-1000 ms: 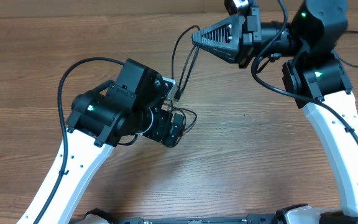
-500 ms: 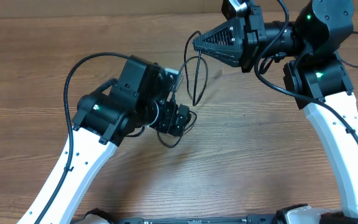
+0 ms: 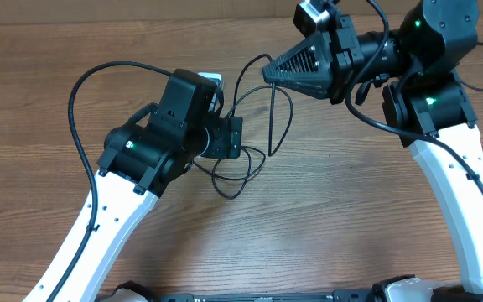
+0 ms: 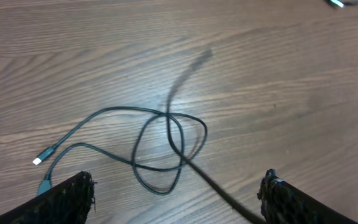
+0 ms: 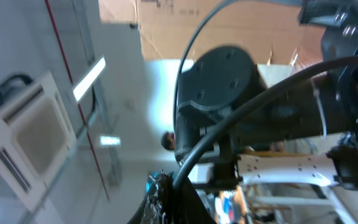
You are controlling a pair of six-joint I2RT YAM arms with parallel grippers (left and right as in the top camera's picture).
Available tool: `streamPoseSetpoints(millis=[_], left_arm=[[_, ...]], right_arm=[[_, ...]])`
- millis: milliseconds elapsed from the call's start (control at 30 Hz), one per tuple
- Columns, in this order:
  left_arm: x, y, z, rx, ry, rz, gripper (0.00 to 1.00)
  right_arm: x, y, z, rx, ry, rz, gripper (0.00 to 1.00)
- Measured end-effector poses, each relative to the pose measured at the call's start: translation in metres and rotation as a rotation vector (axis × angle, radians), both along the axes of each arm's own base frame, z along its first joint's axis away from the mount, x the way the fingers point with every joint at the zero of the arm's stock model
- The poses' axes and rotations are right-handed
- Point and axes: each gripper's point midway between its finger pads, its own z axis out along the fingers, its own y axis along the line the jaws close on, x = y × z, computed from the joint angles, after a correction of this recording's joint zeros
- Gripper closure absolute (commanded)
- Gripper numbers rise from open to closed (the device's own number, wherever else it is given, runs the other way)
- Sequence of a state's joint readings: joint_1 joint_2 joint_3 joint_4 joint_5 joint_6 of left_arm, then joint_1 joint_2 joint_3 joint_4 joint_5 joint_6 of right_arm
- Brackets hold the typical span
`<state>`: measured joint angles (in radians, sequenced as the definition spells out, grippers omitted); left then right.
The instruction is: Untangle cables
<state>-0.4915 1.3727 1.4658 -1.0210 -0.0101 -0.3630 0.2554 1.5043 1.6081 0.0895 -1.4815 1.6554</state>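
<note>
Thin black cables (image 4: 168, 115) lie in crossed loops on the wooden tabletop (image 3: 350, 218), just beside the left arm (image 3: 116, 210). One silver-tipped plug (image 4: 37, 160) rests off to the side of the knot. The left fingers (image 4: 67, 202) stand wide apart over the loops, holding nothing. The right fingers (image 3: 296, 63), over the far side of the tabletop, are pinched together on a strand of the cables, which trails from their tip down to the tangle.
</note>
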Motion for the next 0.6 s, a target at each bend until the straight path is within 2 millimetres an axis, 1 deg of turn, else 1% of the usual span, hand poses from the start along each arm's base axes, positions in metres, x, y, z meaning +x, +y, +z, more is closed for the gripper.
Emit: streamPoseSetpoints(millis=[133,233,300,467,600], left_arm=[[0.004,0.005,0.001,0.004,-0.008,0.048,0.09],[0.007,0.014,0.0,0.014,-0.011,0.118,0.09],[0.009,0.025,-0.001,0.025,-0.009,0.18,0.08],[0.016,0.06,-0.004,0.032,0.009,0.347,0.06],[0.018,0.083,-0.006,0.032,0.03,0.437,0.06]], right_arm=[[-0.008,-0.002,0.003,0.007,-0.075,0.039,0.96],[-0.01,-0.002,0.004,0.009,-0.097,0.051,0.96],[-0.01,-0.002,0.004,0.01,-0.102,0.051,0.96],[-0.011,-0.002,0.004,0.018,-0.138,0.052,0.96],[-0.011,-0.002,0.004,0.024,-0.166,0.051,0.96]])
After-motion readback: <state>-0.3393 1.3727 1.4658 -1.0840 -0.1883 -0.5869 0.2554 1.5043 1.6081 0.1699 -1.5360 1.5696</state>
